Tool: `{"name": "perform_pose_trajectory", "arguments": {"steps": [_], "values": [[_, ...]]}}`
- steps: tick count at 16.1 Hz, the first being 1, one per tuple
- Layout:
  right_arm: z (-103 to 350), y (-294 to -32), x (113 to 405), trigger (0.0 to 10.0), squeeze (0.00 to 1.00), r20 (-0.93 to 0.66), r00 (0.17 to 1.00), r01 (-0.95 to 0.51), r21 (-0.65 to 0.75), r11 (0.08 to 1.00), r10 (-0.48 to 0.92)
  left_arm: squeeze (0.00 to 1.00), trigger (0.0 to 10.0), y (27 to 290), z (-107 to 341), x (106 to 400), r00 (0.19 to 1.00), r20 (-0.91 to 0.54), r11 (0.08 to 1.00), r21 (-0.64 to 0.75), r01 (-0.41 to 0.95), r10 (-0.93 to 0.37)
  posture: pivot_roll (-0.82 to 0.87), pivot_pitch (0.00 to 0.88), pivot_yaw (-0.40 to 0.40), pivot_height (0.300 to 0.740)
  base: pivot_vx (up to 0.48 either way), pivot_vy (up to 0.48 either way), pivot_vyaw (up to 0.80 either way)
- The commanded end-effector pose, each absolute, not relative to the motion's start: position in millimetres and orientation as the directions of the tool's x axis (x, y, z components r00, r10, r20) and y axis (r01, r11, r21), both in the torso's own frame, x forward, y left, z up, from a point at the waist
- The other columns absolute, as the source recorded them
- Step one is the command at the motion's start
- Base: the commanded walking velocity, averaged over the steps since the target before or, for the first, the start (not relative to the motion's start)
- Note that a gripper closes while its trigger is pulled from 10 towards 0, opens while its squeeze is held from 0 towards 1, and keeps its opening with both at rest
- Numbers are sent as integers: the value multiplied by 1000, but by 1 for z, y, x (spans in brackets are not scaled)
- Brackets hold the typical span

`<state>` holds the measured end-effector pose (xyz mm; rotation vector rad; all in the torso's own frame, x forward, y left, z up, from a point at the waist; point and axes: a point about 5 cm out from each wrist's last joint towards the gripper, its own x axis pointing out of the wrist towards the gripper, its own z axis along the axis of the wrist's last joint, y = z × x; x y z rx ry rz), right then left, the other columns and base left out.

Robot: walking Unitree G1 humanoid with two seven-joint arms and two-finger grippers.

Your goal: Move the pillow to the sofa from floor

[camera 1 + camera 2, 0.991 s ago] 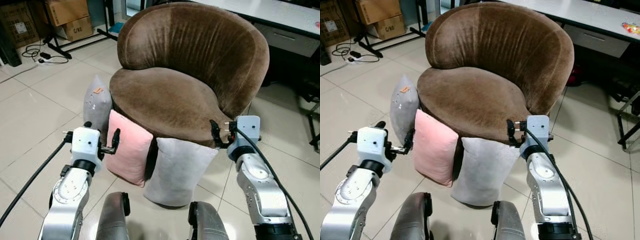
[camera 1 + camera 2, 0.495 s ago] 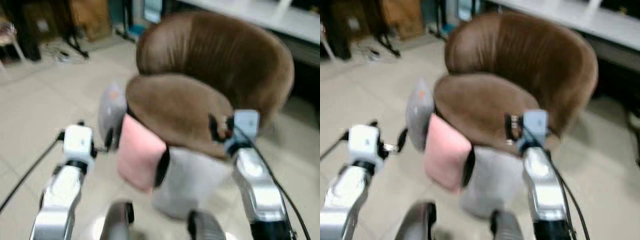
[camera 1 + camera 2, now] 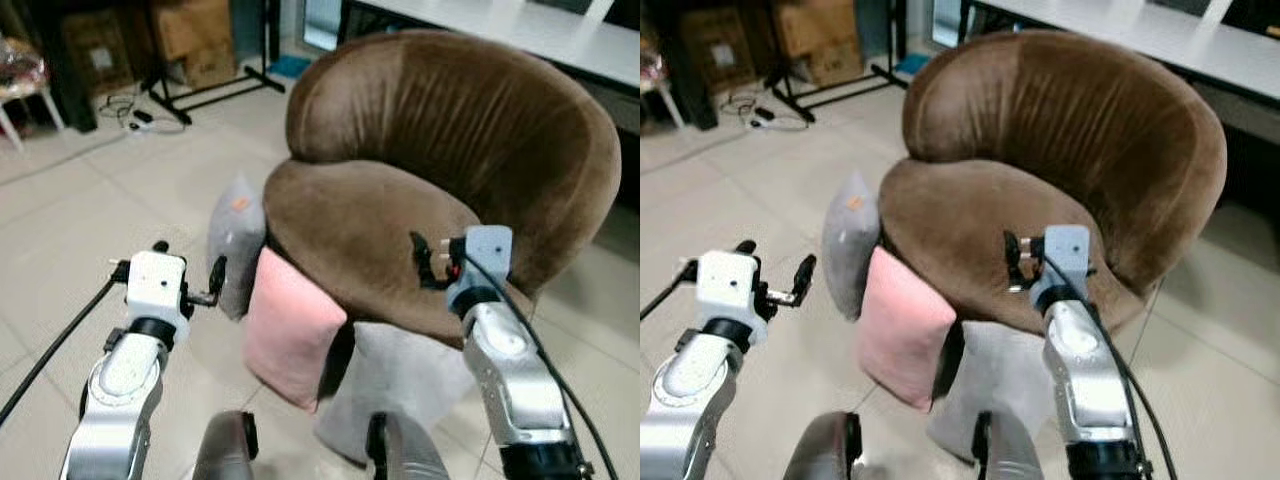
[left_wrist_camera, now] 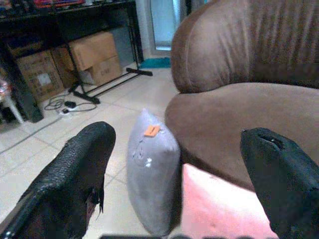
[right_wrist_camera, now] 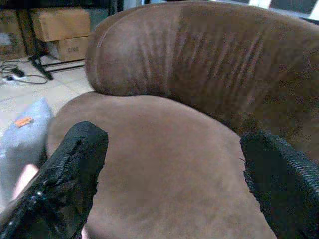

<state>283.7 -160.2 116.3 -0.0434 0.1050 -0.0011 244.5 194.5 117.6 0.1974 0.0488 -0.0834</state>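
Note:
Three pillows lean on the floor against a brown round sofa (image 3: pixel 370 225): a grey pillow (image 3: pixel 235 250) with an orange tag, a pink pillow (image 3: pixel 290 330) and a pale grey pillow (image 3: pixel 400 375) under the seat's front edge. My left gripper (image 3: pixel 188 260) is open, just left of the grey pillow and apart from it; in the left wrist view that pillow (image 4: pixel 152 174) and the pink one (image 4: pixel 224 204) lie between its fingers (image 4: pixel 75 169). My right gripper (image 3: pixel 438 262) is open above the seat's front right part, holding nothing.
Cardboard boxes (image 3: pixel 195 40), a black stand's legs (image 3: pixel 215 90) and cables (image 3: pixel 125 105) are at the back left. A white desk (image 3: pixel 520 30) runs behind the sofa. My knees (image 3: pixel 225 455) are at the bottom. Bare tiled floor (image 3: pixel 90 210) lies to the left.
The whole picture has shifted and blurred in between, so the camera moved; the sofa now sits further right. Both grippers stay open and have moved.

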Motion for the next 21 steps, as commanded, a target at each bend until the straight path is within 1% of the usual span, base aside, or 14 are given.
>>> {"name": "perform_pose_trajectory", "arguments": {"steps": [1, 5, 7, 11, 13, 14, 21], "values": [[117, -171, 282, 10000, 1000, -104, 994, 29, -45, 999, -33, 0, 10000, 186, 118, 246, 993, -53, 976, 186, 114, -106, 2, 0, -58, 610, 270, 0, 0], [117, -171, 284, 10000, 1000, -117, 993, 16, -40, 999, -21, 0, 10000, 186, 119, 246, 993, -50, 975, 190, 113, -105, 6, 0, -61, 610, 263, 0, 0], [114, -171, 284, 10000, 1000, -131, 991, 16, -21, 1000, -19, 0, 10000, 186, 118, 246, 994, -53, 973, 202, 109, -100, 10, 0, -61, 600, 0, 0, 0], [109, -171, 284, 10000, 1000, -169, 986, -16, -59, 998, 6, 0, 10000, 183, 117, 248, 989, -61, 966, 215, 144, -134, 7, 0, -57, 555, 0, 0, 0], [107, -172, 285, 10000, 1000, -184, 983, -30, -56, 998, 19, 0, 10000, 182, 115, 248, 987, -68, 964, 215, 156, -145, 3, 0, -54, 540, 0, 0, 0], [107, -172, 285, 10000, 1000, -191, 981, -39, -57, 998, 28, 0, 10000, 181, 114, 249, 986, -71, 962, 217, 163, -151, 3, 0, -54, 525, 0, 0, 0], [105, -173, 287, 10000, 1000, -212, 976, -64, -91, 994, 44, 0, 10000, 181, 112, 247, 986, -76, 963, 214, 164, -151, 1, 0, -70, 450, 0, 0, 0]]}}
